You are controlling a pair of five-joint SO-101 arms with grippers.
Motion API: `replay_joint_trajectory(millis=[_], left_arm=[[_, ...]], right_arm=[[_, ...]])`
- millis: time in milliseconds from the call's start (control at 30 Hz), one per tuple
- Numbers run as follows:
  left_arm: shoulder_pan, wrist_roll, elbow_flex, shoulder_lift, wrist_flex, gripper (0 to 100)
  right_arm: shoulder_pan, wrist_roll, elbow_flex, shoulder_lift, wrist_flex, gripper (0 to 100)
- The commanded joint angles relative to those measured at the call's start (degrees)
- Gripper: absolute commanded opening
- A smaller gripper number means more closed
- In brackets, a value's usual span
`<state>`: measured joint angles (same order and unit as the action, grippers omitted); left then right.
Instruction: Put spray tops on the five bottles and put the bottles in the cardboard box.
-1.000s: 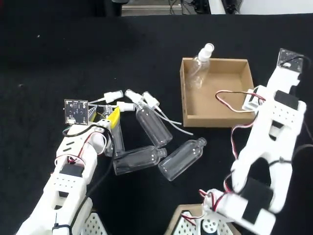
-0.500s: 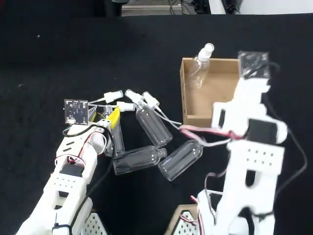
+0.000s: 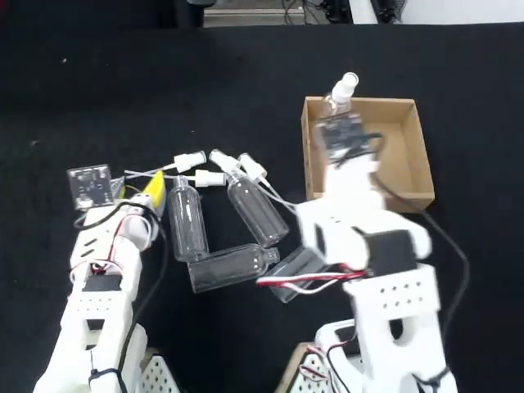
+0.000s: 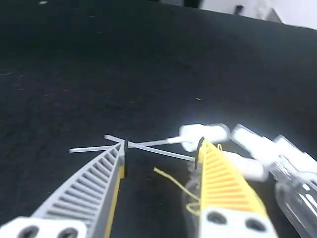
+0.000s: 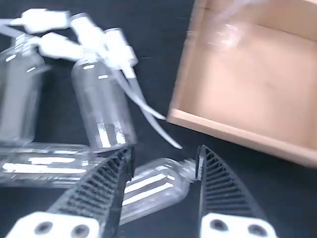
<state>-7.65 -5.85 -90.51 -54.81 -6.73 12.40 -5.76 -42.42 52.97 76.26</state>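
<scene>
right claw (image 5: 165,151), part open and empty, has swung from beside the cardboard box (image 5: 223,131) to high over the table by the box's near left corner, and is still moving; left claw (image 4: 161,146), open and empty too, backed off the other bottles (image 3: 187,221).

Table cover: black cloth (image 3: 123,82), matte, spread over the whole work surface out to its far edge; also seen in the left wrist view (image 4: 99,59) and the right wrist view (image 5: 158,29).
Marks on cover: small pale specks (image 3: 64,60), scattered on the far left part.
Floor strip: grey band (image 3: 246,15), beyond the far edge of the table.
Cables: dark cables (image 3: 307,10), lying on the floor strip, loosely tangled.
Pale surface: white area (image 3: 458,10), far right corner, behind the table.
Tan board: corner (image 3: 296,354), at the near edge, mostly hidden; type cannot be told.
</scene>
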Motion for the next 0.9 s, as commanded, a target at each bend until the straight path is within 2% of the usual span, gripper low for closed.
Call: replay_joint_trajectory(millis=[0, 133, 267, 400, 567, 867], left_arm=[[-2.95, -5.27, 2.68, -0.7, -1.32, 23], [-5.14, -7.91, 2.77, -0.7, -1.32, 23], [-5.14, -7.56, 2.86, -0.7, -1.32, 23], [-5.05, -7.47, 2.86, -0.79, -1.32, 23], [-4.97, -7.47, 2.86, -0.79, -1.32, 23], [-4.88, -7.47, 2.86, -0.79, -1.32, 23]], right_arm=[[8.09, 0.35, -2.59, -2.95, -8.62, 17.0], [15.21, 2.73, -3.21, -6.37, -15.12, 17.1], [21.54, 2.9, -3.3, -12.62, -21.45, 17.1], [21.54, 1.32, 2.77, -23.16, -21.71, 18.9], [20.31, 0.62, 15.6, -35.56, -14.33, 31.5], [18.02, 0.0, 28.18, -55.69, -11.96, 26.7]])
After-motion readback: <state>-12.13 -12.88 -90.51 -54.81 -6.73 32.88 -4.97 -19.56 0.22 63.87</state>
